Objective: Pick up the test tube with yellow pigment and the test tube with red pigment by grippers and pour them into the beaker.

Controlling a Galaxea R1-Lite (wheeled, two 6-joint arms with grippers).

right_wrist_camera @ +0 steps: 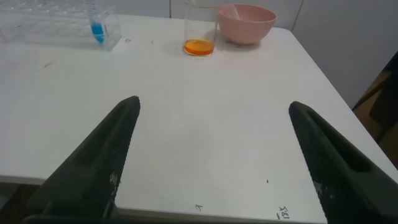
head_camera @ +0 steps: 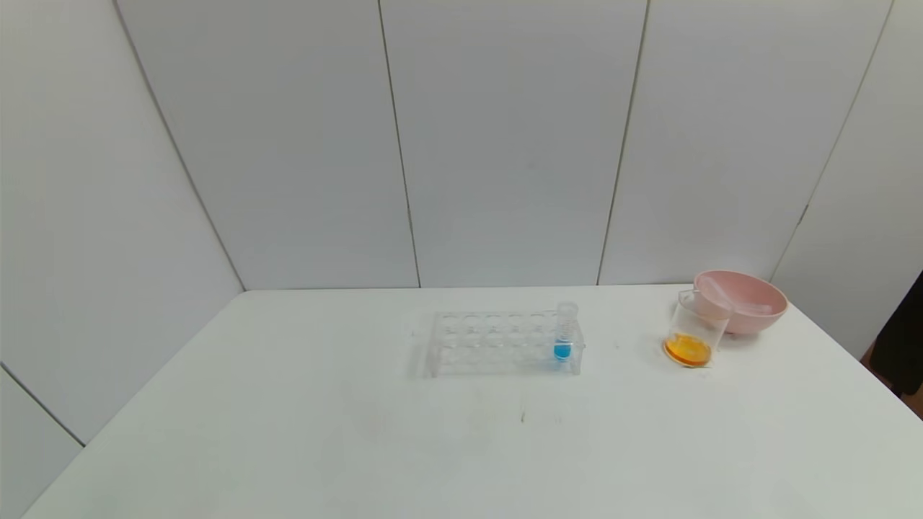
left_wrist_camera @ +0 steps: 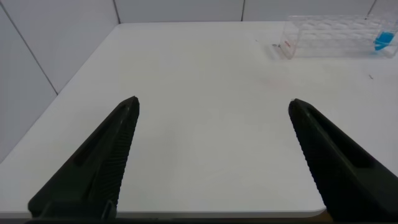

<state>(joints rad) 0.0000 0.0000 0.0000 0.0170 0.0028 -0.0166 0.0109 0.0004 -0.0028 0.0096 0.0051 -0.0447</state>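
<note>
The clear beaker (head_camera: 694, 333) stands at the table's back right and holds orange liquid (head_camera: 688, 350); it also shows in the right wrist view (right_wrist_camera: 199, 31). No tube with yellow or red pigment shows. What look like clear empty tubes (head_camera: 728, 299) lie in the pink bowl (head_camera: 753, 323). My left gripper (left_wrist_camera: 214, 104) is open and empty over the table's near left edge. My right gripper (right_wrist_camera: 214, 102) is open and empty over the near right edge. Neither gripper shows in the head view.
A clear tube rack (head_camera: 497, 342) stands mid-table, with one blue-bottomed tube (head_camera: 564, 335) at its right end; both also show in the left wrist view (left_wrist_camera: 329, 37) (left_wrist_camera: 384, 38). The white table (head_camera: 288, 432) is backed by grey wall panels.
</note>
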